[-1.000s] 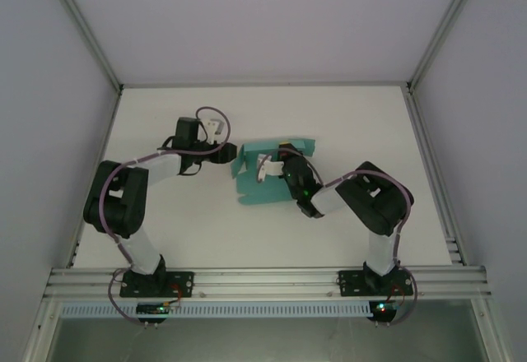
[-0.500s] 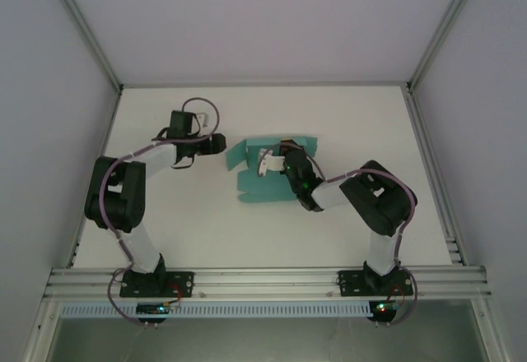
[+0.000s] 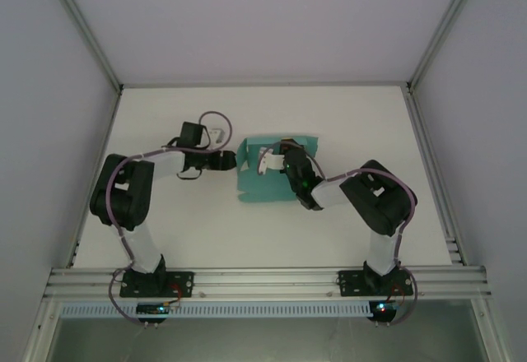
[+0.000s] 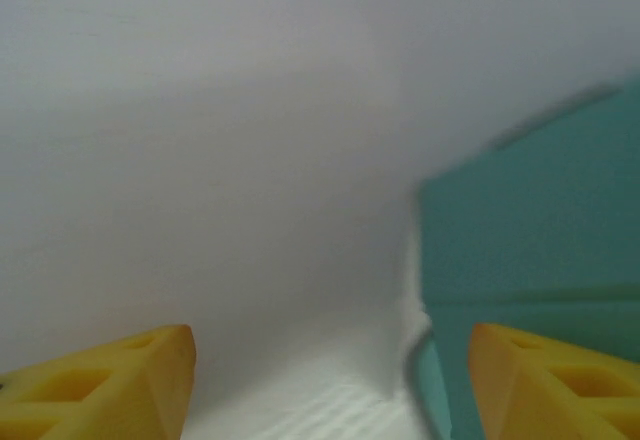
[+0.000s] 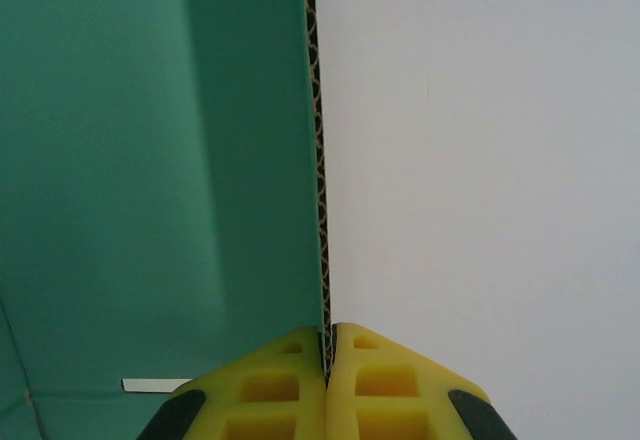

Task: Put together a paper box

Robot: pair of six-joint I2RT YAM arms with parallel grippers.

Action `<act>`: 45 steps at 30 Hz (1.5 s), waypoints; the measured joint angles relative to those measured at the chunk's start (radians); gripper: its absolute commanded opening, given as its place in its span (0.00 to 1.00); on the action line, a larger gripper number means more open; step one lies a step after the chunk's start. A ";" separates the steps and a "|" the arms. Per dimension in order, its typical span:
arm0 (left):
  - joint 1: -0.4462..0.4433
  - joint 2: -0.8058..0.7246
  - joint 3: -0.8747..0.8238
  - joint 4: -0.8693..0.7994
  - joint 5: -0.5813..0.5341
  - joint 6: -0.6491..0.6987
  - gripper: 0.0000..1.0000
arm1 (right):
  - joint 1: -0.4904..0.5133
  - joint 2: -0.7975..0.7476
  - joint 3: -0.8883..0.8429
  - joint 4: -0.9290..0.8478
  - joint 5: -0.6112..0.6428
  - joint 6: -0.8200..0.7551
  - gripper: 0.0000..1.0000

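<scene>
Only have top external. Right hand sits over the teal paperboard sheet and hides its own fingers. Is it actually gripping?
Observer: Yes. In the right wrist view the right hand is shut on one panel of the teal-green corrugated paper box, seen edge-on, with the fluted edge pinched between its yellow fingers.
Operator: Left hand open or shut?
Observer: Open. In the left wrist view the left hand has its yellow fingers wide apart with nothing between them.
Operator: Is it touching the box?
Observer: Cannot tell. A teal panel lies just beyond the finger on the right side of that view, but it is blurred.
</scene>
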 measured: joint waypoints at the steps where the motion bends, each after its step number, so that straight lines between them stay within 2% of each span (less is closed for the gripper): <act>1: -0.014 0.000 0.000 0.011 0.014 0.005 0.70 | 0.000 0.000 0.000 -0.002 0.001 0.001 0.00; 9: -0.032 -0.008 -0.020 0.106 0.072 0.023 0.67 | 0.000 0.000 0.006 -0.013 0.008 0.003 0.00; 13: -0.063 -0.008 -0.047 0.156 0.035 0.034 0.65 | 0.001 0.000 0.006 -0.014 0.008 0.003 0.00; 21: -0.148 -0.009 -0.192 0.400 -0.085 0.033 0.60 | 0.026 0.000 -0.026 0.029 0.040 -0.009 0.00; 26: -0.153 -0.009 -0.196 0.511 -0.109 0.032 0.58 | 0.036 0.000 -0.027 0.027 0.055 -0.009 0.00; 33: -0.154 -0.005 -0.171 0.539 -0.123 0.043 0.53 | 0.039 -0.006 -0.026 0.012 0.059 -0.004 0.00; 41: -0.174 0.039 -0.129 0.603 -0.199 0.035 0.30 | 0.038 -0.016 -0.009 -0.044 0.057 0.019 0.00; 45: -0.187 0.064 -0.112 0.639 -0.278 0.031 0.05 | 0.038 -0.016 0.002 -0.069 0.056 0.038 0.00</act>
